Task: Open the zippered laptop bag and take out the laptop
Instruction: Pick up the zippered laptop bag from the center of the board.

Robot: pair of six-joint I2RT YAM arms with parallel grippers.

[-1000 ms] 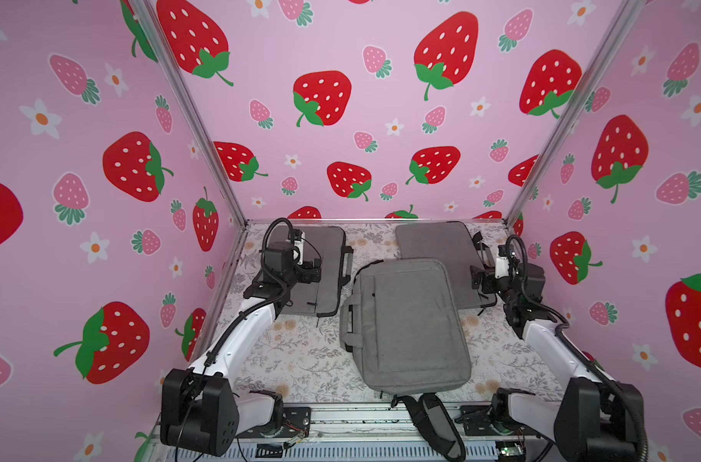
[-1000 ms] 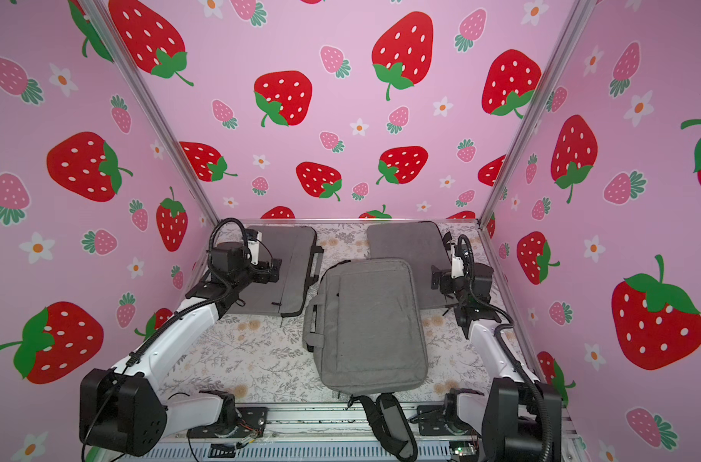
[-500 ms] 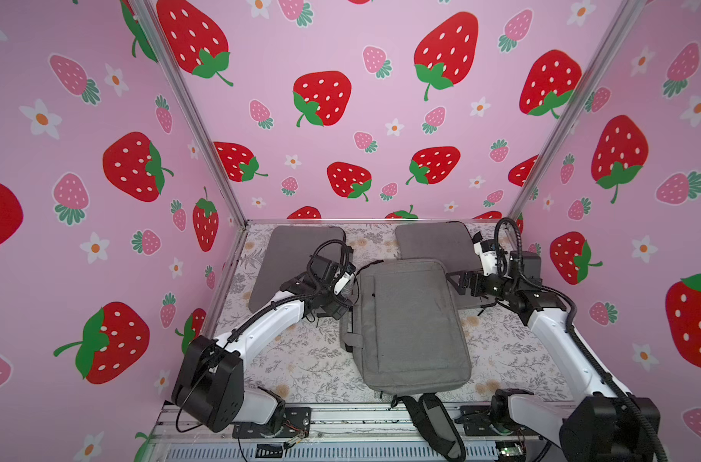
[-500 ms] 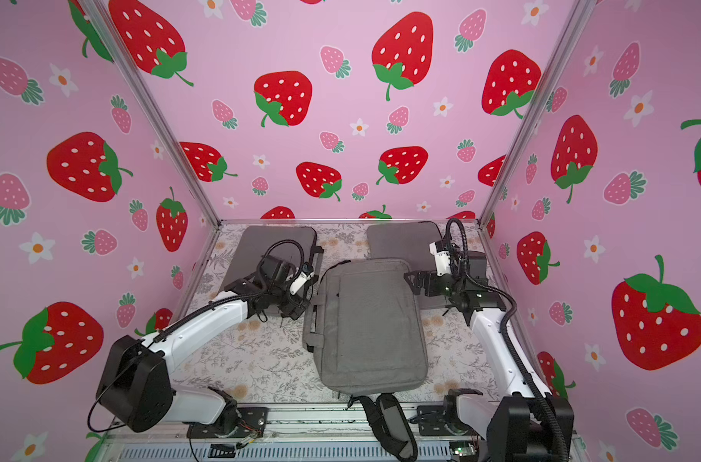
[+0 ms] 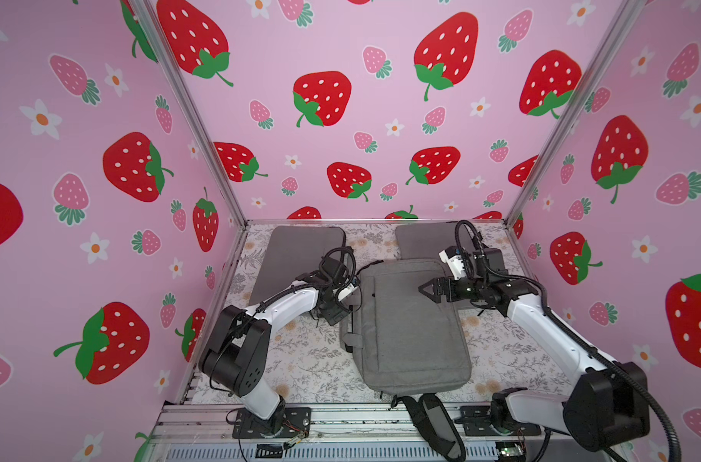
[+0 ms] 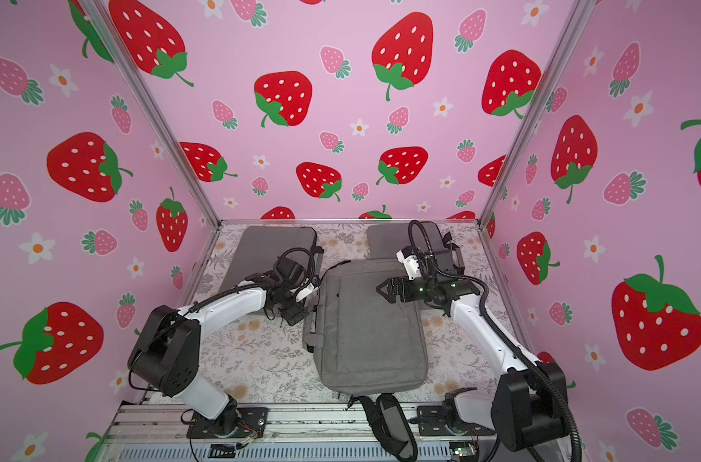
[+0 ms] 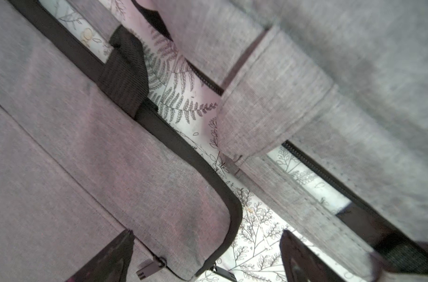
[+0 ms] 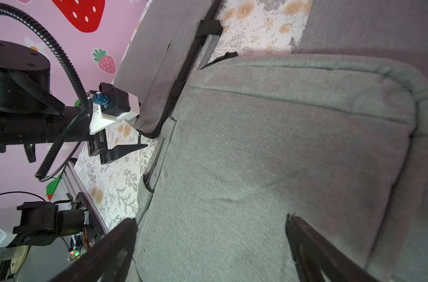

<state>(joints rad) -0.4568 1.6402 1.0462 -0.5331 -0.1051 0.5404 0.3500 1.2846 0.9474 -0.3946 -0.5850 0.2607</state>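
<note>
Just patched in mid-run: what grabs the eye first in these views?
Loud strawberry-print walls box in the floral table, where a light grey laptop bag lies closed at centre. The left tool is open at its handle side, the right tool open over its far half.

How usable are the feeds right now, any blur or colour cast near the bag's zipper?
Left wrist view: motion-smeared, worst on the laptop bag fabric, pink cast, zipper teeth readable. Right wrist view: bag sharp, right gripper tips soft. Both top views: sharp, evenly lit, wide-angle bowing.
</note>
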